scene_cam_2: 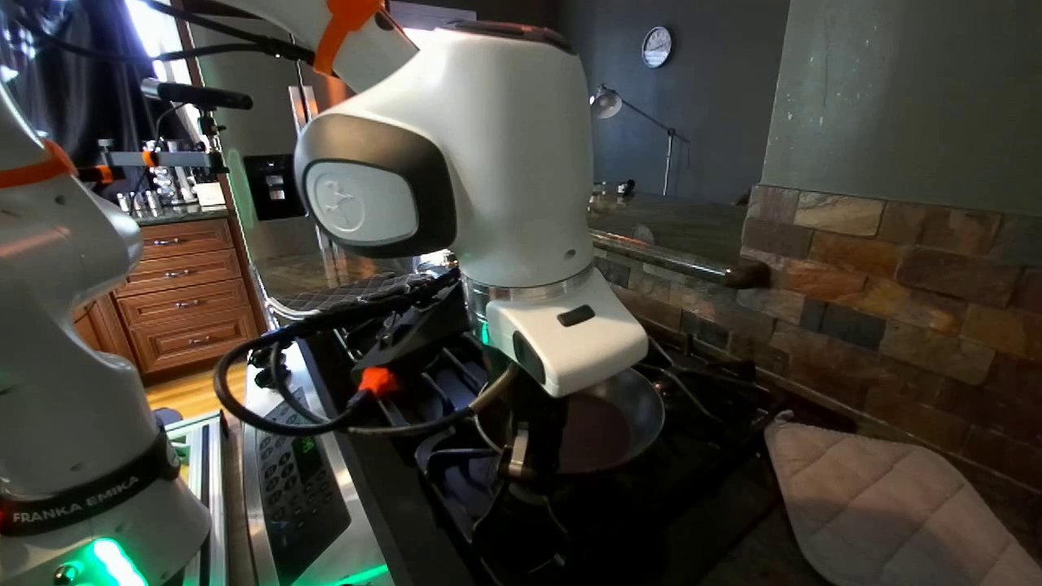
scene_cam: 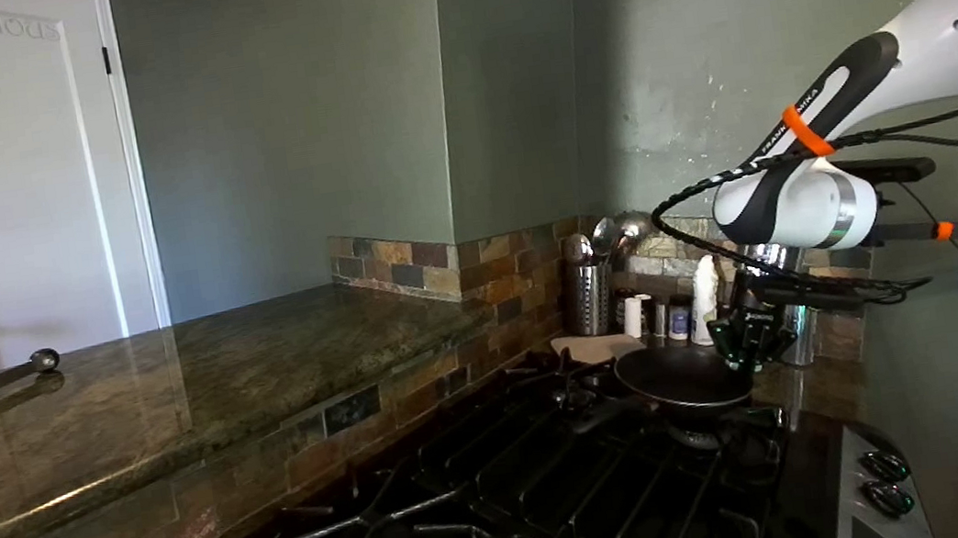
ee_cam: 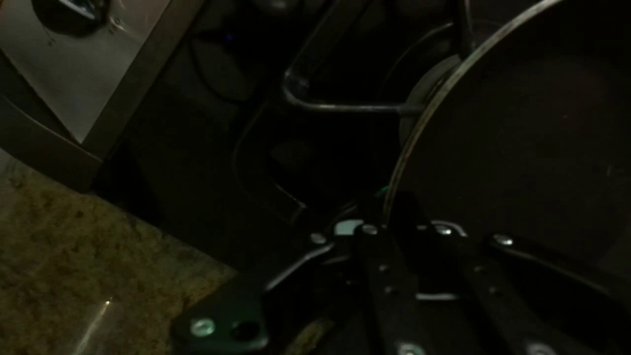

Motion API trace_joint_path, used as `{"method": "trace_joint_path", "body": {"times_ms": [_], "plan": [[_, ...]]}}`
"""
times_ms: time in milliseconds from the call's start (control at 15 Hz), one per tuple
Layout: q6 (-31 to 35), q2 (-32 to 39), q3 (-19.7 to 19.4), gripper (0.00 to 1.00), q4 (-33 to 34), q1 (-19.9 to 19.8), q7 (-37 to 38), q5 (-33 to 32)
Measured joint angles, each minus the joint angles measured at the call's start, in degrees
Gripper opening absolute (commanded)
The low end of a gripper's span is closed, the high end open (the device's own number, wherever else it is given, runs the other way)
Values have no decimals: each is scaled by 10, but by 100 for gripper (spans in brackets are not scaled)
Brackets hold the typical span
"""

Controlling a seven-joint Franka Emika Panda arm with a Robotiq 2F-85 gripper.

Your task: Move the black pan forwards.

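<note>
**At the rim, grasp or forward shift, can't tell which**

Step in hand could be the grasp or the shift, early or late; can't tell which; next move hangs on that: a steady, level slide or low carry forwards, presumably away from the robot base, if any of the shift is left, or opening the fingers and letting go of the rim if it's done; Panda arm reaches in above the gas cooktop; forearm slopes down, wrist bent so the tool end points roughly straight down; cast-iron grates run across the cooktop, raised bars could snag a dragged base, so a slight lift may help; quilted pot holder lies beside the cooktop; black frying pan sits on or just over the grates, at the cooktop's end near the small bottles, partly covering a burner; level or slightly tipped, can't tell; handle juts out well away from the grip; gripper is at the rim; fingers drawn in close, one inside the pan and one outside, look to be pinching the rim; wrist view dim there, firmness of hold can't be told; off-centre grip could let the pan swivel when moved.
</note>
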Motion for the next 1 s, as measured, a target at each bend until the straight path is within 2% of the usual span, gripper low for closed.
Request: {"method": "trace_joint_path", "body": {"times_ms": [600, 667, 733, 800, 867, 1000], "plan": [[-10, -10, 11, 4, -5, -2, 54, -38], [-10, -11, 13, 18, -6, -2, 60, -43], [-10, -13, 14, 25, -7, -3, 66, -50], [-10, -15, 16, 42, -8, -3, 74, -58], [-12, -14, 18, 43, -12, -3, 81, -69], [-18, -13, 23, 57, -16, -4, 96, -90]]}}
